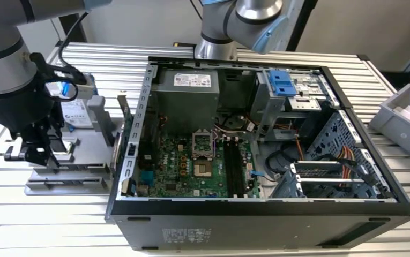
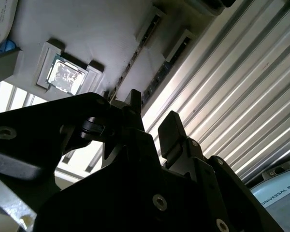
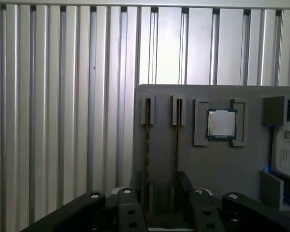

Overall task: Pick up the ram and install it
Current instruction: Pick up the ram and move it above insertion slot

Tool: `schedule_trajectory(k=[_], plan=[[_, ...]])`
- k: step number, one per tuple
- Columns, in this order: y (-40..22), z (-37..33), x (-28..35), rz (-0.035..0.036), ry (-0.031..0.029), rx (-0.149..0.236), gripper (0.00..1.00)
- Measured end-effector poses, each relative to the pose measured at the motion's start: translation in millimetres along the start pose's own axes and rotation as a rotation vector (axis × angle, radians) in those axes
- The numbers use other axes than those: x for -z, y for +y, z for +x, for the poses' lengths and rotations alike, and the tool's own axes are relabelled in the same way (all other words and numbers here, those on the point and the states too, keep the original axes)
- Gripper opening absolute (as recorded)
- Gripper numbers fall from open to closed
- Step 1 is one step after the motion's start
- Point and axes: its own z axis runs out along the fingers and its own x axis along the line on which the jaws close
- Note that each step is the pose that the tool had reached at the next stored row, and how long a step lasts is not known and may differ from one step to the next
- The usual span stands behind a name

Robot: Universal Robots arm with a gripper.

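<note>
Gripper (image 3: 162,193), jaws spread and empty, first wrist view: over one end of a grey holder (image 3: 208,164) where the ram (image 3: 147,145) stands on edge in a slot, a second stick (image 3: 177,145) slotted beside it, a silver chip (image 3: 221,123) nearby. Second wrist view: parted fingers (image 2: 171,130) close to the holder, ribbed table (image 2: 222,96) beyond. Exterior view: gripper low over the holder, on the exterior view's left of the open computer case (image 1: 262,225).
</note>
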Motion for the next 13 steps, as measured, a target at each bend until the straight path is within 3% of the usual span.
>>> schedule_trajectory(k=[13], plan=[[-0.1,4.1,-11.4,0.0000,0.0000,0.000,1.00]])
